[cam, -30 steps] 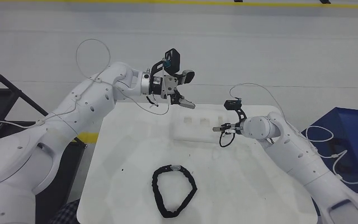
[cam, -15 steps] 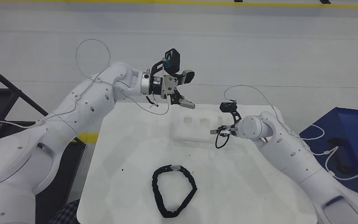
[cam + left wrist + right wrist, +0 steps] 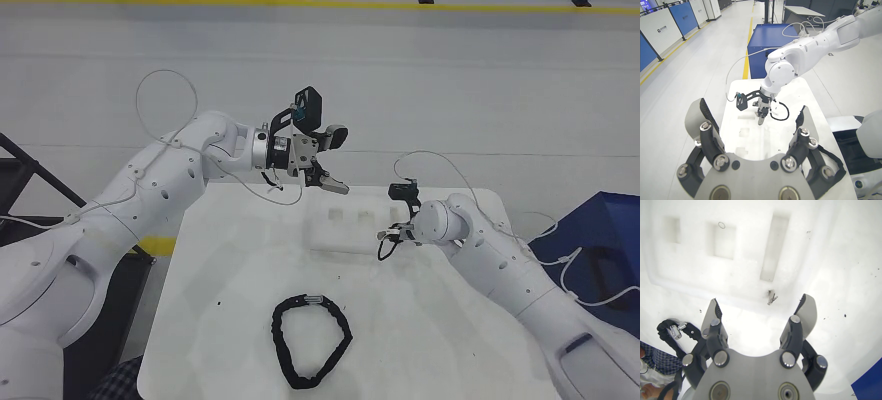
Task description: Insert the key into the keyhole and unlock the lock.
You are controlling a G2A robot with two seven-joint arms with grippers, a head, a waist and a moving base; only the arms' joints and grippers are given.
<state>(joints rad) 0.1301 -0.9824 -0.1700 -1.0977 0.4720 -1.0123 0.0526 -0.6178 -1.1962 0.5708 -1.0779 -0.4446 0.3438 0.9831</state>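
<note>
The right gripper (image 3: 760,298), jaws wide, is hovering over the small silver metal key (image 3: 772,297), not yet grasping it; black fabric-sleeved chain lock (image 3: 312,299), lower centre, is lying unopened.

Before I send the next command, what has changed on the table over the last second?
The right gripper lowered toward the foam tray. Its fingers are open near the key, which lies by the tray's edge. Nothing was taken hold of or let go. The left gripper stayed raised and open beyond the tray, and the chain lock has not moved.
</note>
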